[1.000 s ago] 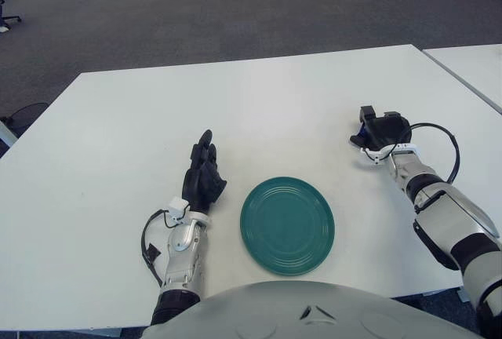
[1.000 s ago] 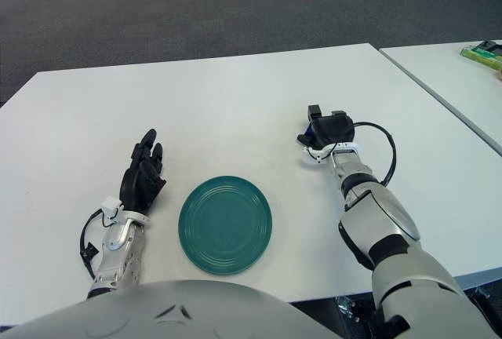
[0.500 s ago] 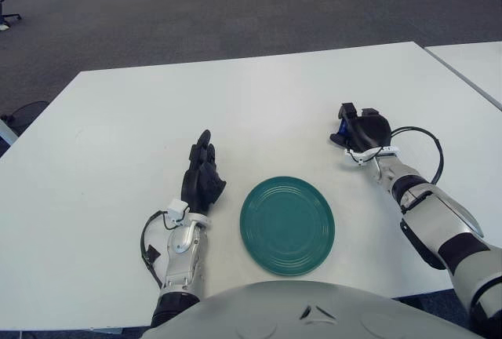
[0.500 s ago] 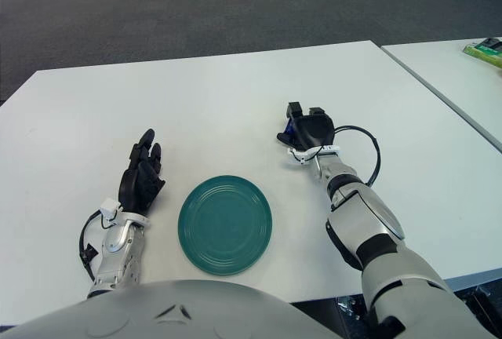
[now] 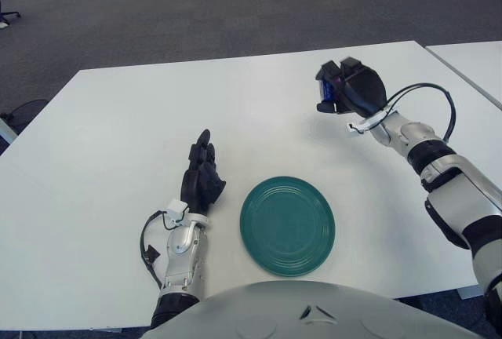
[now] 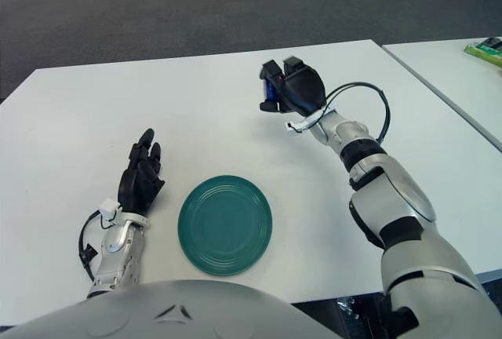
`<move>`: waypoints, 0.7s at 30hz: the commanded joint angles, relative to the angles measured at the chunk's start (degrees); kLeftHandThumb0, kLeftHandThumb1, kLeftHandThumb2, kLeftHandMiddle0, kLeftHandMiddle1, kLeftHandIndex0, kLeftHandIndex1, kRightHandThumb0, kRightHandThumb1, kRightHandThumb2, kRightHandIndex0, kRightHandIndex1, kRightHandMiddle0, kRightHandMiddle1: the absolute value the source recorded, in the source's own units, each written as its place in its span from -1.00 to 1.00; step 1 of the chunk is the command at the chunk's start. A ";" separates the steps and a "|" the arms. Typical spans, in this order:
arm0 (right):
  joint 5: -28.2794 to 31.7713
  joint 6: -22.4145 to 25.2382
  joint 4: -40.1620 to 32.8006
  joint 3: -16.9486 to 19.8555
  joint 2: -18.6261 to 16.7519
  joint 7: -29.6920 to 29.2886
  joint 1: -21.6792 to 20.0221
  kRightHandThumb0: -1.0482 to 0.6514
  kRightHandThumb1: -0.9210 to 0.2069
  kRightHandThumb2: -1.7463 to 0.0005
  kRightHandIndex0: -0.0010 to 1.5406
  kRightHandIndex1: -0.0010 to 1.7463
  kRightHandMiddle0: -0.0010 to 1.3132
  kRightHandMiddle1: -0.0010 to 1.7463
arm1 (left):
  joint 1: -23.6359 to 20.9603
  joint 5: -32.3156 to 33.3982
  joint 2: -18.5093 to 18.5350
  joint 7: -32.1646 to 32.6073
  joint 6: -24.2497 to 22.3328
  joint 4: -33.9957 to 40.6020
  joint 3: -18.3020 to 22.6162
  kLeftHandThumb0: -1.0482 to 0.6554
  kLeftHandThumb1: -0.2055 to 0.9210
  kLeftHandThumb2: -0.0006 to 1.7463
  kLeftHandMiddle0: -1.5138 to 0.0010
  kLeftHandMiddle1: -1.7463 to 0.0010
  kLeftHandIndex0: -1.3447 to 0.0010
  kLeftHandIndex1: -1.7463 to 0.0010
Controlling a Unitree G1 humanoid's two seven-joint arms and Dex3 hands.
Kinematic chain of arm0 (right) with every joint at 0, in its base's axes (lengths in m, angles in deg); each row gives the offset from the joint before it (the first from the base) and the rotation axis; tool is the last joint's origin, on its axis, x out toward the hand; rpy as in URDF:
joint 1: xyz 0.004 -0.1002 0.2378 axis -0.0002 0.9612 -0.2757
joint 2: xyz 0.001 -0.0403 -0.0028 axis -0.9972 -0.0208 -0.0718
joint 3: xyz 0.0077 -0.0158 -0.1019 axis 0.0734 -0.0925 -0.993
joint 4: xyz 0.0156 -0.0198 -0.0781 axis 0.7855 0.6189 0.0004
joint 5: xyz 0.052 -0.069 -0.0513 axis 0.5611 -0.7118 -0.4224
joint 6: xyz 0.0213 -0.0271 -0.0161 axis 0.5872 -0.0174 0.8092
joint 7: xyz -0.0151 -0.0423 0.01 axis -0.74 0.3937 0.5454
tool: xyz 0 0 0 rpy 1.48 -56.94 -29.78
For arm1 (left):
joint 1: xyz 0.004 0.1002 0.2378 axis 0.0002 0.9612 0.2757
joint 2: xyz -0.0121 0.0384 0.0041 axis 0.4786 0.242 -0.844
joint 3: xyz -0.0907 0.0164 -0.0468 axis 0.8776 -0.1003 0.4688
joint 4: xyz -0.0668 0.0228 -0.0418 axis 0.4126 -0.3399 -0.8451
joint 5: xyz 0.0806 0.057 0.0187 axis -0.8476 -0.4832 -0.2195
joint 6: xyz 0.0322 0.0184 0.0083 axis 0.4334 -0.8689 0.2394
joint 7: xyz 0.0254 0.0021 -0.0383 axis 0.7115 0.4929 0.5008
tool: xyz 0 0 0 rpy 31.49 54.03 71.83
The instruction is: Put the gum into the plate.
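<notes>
My right hand (image 5: 343, 90) is raised above the white table (image 5: 118, 135), up and to the right of the plate. Its fingers are curled around a small blue pack of gum (image 5: 330, 88), of which only a sliver shows; the hand also shows in the right eye view (image 6: 289, 88). The round dark green plate (image 5: 287, 224) lies near the table's front edge, with nothing in it. My left hand (image 5: 201, 174) rests on the table just left of the plate, fingers straight and holding nothing.
A second white table (image 5: 478, 64) stands to the right across a narrow gap, with a green object (image 6: 486, 53) on it. Grey carpet (image 5: 196, 9) lies beyond the far edge.
My right hand has lifted off the table with the gum and moved up and to the left, toward the plate's side. The left hand and plate have not moved.
</notes>
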 commanded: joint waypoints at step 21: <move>-8.36 -15.05 -40.28 -2.42 5.01 26.14 14.25 -0.29 -0.45 -0.12 0.58 1.00 0.10 1.00 | 3.69 2.57 -4.74 0.77 -2.53 -7.40 0.27 -1.00 1.00 0.14 0.81 0.99 1.00 0.43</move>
